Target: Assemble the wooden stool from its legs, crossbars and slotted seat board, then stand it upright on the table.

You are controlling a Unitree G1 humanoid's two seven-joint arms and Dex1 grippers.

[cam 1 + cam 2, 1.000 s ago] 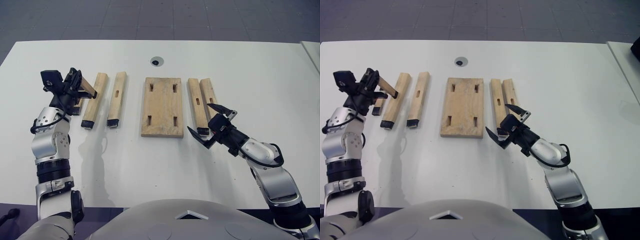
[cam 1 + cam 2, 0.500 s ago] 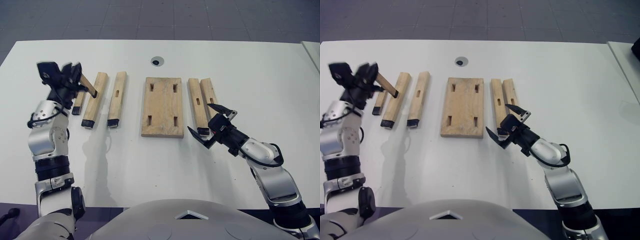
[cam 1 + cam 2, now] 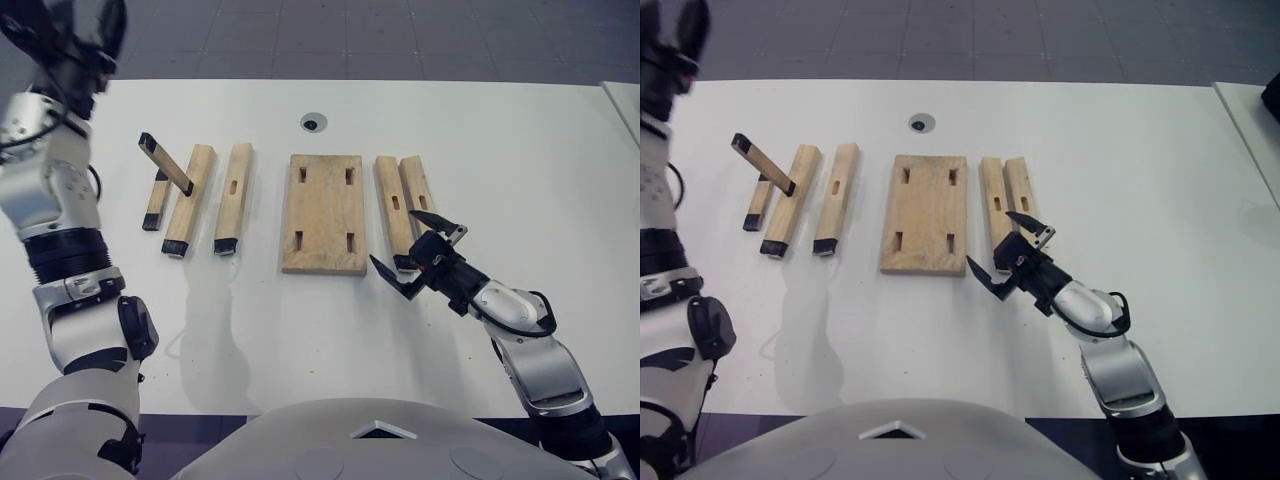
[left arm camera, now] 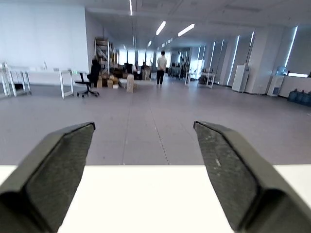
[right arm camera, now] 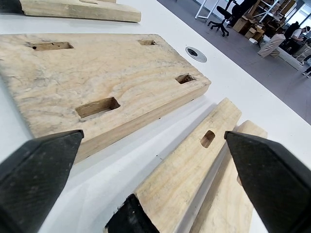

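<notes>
The slotted seat board (image 3: 323,212) lies flat mid-table. Two legs (image 3: 190,200) (image 3: 234,197) lie to its left and two more (image 3: 392,208) (image 3: 417,185) to its right. A dark-tipped crossbar (image 3: 165,163) stands slanted in the leftmost leg's slot, and a second crossbar (image 3: 155,203) lies to the left of that leg. My left gripper (image 3: 75,30) is raised high at the far left, open and empty, as the left wrist view (image 4: 143,126) shows. My right gripper (image 3: 392,236) is open just above the table, straddling the near dark end of the inner right leg (image 5: 194,160), with the board's corner (image 5: 97,73) close by.
A round cable port (image 3: 313,122) sits in the white table (image 3: 500,130) behind the board. Bare tabletop stretches in front of the parts and to the right. The table's far edge borders grey floor.
My left gripper has let go of the crossbar and risen up and away to the left; the crossbar now stands in the leftmost leg's slot. My right gripper edged slightly toward the board.
</notes>
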